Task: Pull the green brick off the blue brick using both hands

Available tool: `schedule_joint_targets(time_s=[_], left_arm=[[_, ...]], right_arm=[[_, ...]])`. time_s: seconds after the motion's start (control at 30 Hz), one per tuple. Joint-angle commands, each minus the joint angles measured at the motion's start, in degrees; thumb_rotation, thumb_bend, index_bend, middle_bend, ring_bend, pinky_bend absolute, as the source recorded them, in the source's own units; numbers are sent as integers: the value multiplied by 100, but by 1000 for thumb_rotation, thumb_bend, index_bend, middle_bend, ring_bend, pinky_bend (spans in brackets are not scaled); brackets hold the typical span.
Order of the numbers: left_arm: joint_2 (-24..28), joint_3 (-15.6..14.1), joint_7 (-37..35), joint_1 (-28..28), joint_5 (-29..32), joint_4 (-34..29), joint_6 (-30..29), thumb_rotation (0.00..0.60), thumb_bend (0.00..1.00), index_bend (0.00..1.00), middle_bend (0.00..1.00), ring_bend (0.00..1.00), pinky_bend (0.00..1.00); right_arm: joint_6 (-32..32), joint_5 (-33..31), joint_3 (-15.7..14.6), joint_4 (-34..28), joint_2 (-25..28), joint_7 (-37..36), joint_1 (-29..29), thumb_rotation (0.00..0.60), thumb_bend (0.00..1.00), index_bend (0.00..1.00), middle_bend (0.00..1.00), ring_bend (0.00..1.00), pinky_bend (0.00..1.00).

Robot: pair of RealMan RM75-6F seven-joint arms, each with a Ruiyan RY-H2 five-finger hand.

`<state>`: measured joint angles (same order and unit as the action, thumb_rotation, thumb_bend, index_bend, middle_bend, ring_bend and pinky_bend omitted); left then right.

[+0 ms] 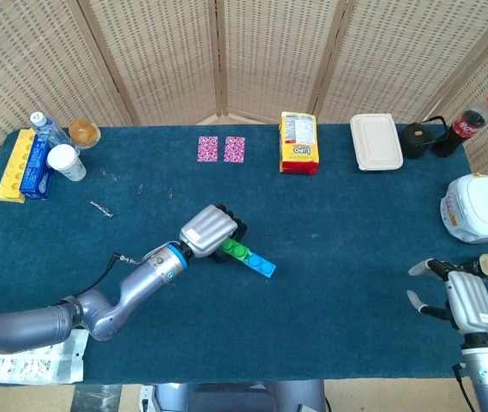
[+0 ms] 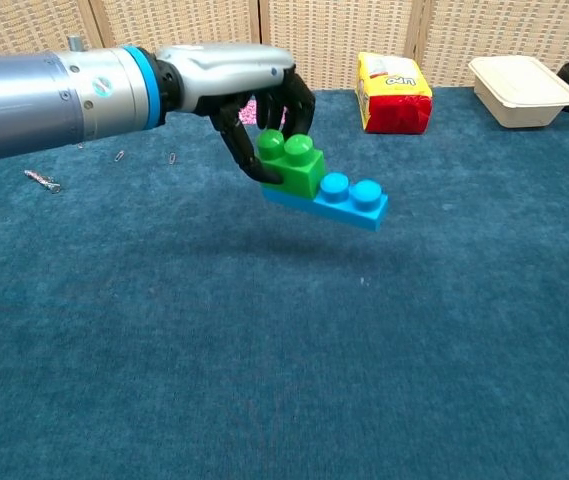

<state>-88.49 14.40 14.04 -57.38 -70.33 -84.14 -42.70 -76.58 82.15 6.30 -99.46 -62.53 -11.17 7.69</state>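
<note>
Covering most of both views, the blue-carpeted worktop (image 1: 355,223) carries everything, and the task sits at its middle stage: the joined bricks are lifted clear of the cloth, not yet separated.

Reaching in from the lower left of the head view, the left hand (image 1: 209,232) grasps the stack at its green end, dark fingers (image 2: 294,105) curled around it from above and behind. At the lower right of the head view, the right hand (image 1: 454,296) is released, fingers apart, holding nothing, well apart from the bricks.

My judgement is that the next move calls for the right hand to cross toward centre frame and take the free blue end, so the two can be pulled apart; one hand alone gives nothing to pull against.

The blue brick (image 2: 349,205) is long and flat, two studs showing on its exposed half, and it hangs tilted in mid-air just right of centre in the chest view. The green brick (image 2: 292,165) is shorter, two studs on top, seated on the blue one's left end.
</note>
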Motion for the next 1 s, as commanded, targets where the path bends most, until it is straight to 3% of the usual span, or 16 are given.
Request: schedule_joint_targets(time_s=[0.03, 0.27, 0.53, 0.8, 1.0], left_arm=[[34, 51, -205, 101, 122, -110, -135, 600, 250, 737, 607, 481, 409], [-215, 215, -762, 227, 421, -282, -409, 600, 250, 737, 607, 481, 413], [-420, 486, -1102, 80, 884, -401, -300, 600, 251, 736, 608, 481, 415], [-567, 533, -906, -201, 1198, -352, -173, 600, 251, 737, 608, 481, 416], [-690, 571, -657, -567, 1465, -127, 98, 600, 250, 737, 607, 481, 416]], right_arm=[[250, -32, -5, -29, 1, -181, 146, 600, 287, 433, 447, 422, 401], [722, -102, -10, -82, -19, -87, 445, 600, 201, 385, 427, 412, 396], [1163, -84, 6, -106, -23, -725, 719, 600, 197, 336, 391, 412, 407], [906, -29, 99, 94, -218, 522, 876, 600, 197, 282, 341, 393, 398], [1436, -190, 81, -90, -101, 709, 1174, 600, 197, 280, 333, 387, 379]])
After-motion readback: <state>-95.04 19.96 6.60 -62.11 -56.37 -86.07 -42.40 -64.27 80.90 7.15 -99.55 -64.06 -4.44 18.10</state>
